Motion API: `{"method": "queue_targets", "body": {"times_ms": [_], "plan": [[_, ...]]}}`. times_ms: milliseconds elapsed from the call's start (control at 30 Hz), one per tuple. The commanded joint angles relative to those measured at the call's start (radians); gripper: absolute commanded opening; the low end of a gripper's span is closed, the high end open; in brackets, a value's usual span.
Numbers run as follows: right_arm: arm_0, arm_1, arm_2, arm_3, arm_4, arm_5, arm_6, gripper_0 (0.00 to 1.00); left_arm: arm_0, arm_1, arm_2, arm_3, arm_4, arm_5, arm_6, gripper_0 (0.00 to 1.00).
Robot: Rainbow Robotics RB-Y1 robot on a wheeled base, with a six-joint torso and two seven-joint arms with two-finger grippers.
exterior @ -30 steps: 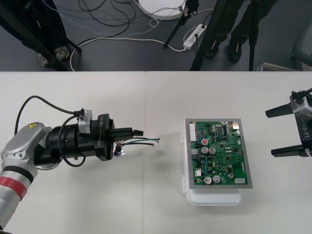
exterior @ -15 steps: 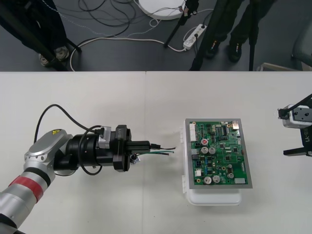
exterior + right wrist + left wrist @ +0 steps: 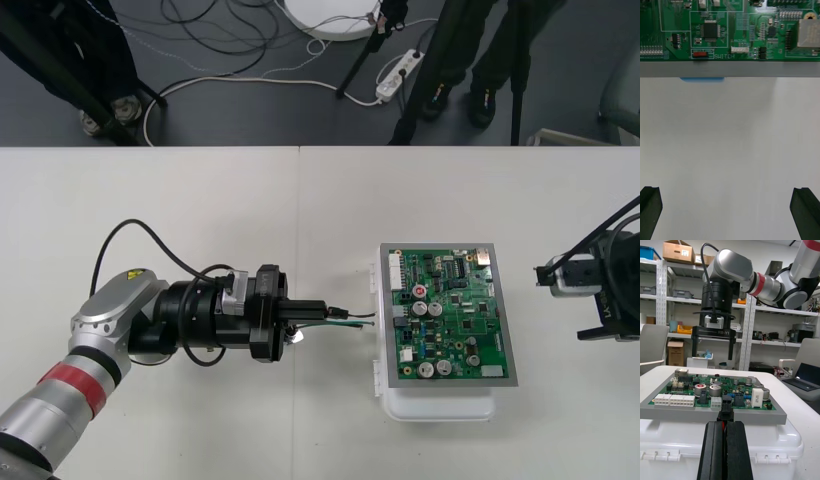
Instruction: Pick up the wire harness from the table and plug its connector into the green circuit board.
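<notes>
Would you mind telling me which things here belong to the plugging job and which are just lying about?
Job: thin-wired harness with black plug, held in the shut left gripper; green circuit board on white plastic base; open right gripper beside the board.
Lying about: white power strip and loose cables on the dark floor.

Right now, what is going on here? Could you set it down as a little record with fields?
left gripper: shut on the wire harness, held level, aimed at the board's left edge
plug: between the fingers, close to the board's edge; not seen plugged in
circuit board: green, lying flat on its white base
right gripper: open, holding nothing, at the board's right side, pointing down at the table
table: pale, carries the base
</notes>
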Motion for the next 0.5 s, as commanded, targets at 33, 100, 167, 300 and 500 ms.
{"method": "queue_targets", "body": {"times_ms": [33, 100, 167, 300, 500], "plan": [[0.008, 0.019, 0.030, -0.026, 0.025, -0.006, 0.011, 1.00, -0.048, -0.026, -0.013, -0.006, -0.016, -0.038, -0.111, 0.00], [0.008, 0.037, 0.038, -0.026, 0.038, -0.006, 0.013, 1.00, -0.051, -0.027, -0.013, -0.005, -0.019, -0.032, -0.119, 0.00], [0.008, 0.060, 0.041, -0.026, 0.053, -0.006, 0.013, 1.00, -0.051, -0.026, -0.013, -0.005, -0.021, -0.020, -0.129, 0.00], [0.008, 0.093, 0.050, -0.026, 0.079, -0.006, 0.006, 1.00, -0.053, -0.027, -0.015, -0.005, -0.036, -0.005, -0.137, 0.00], [0.008, 0.163, 0.071, -0.026, 0.163, -0.006, 0.005, 1.00, -0.053, -0.038, -0.013, -0.003, -0.053, 0.023, -0.140, 0.00]]}}
